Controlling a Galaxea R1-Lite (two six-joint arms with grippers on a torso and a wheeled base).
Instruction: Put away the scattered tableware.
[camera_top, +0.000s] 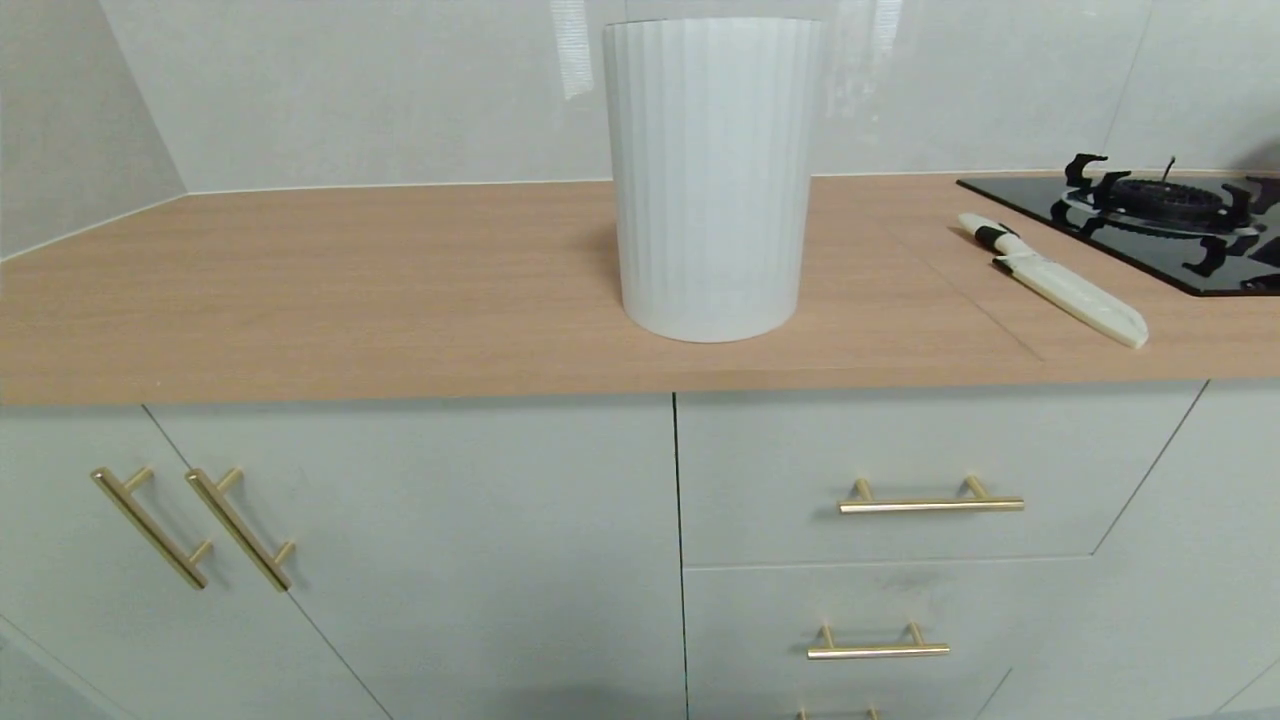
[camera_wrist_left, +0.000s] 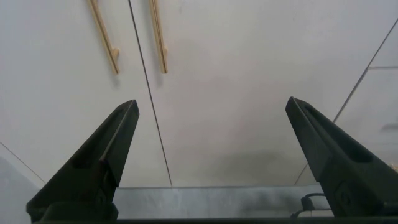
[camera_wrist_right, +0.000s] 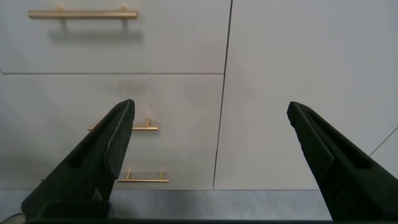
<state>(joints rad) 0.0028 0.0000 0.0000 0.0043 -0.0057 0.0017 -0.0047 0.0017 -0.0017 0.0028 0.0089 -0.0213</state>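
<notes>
My left claw (camera_wrist_left: 210, 104) is spread wide with nothing between its fingers. It faces the pale cabinet doors (camera_wrist_left: 249, 93) and their two brass bar pulls (camera_wrist_left: 158, 37). My right claw (camera_wrist_right: 210, 104) gapes just as wide and holds nothing. It faces the drawer fronts (camera_wrist_right: 155, 50), each with a brass drawer handle (camera_wrist_right: 83, 14).

The knife (camera_top: 1050, 278) has a cream blade and a pale handle with a black band (maybe sheathed, can't tell). It lies flat on the wooden countertop (camera_top: 300, 290), just beside the near-left corner of the black gas hob (camera_top: 1150, 220). Its handle points toward the back wall and its tip toward the counter's front edge, slanting to my right.

A tall ribbed white container (camera_top: 710, 180) stands upright mid-counter, to the left of the knife and well apart from it. I can't see its inside from the head view.

Below the counter, the doors sit on my left and the stacked drawers on my right, all closed.
</notes>
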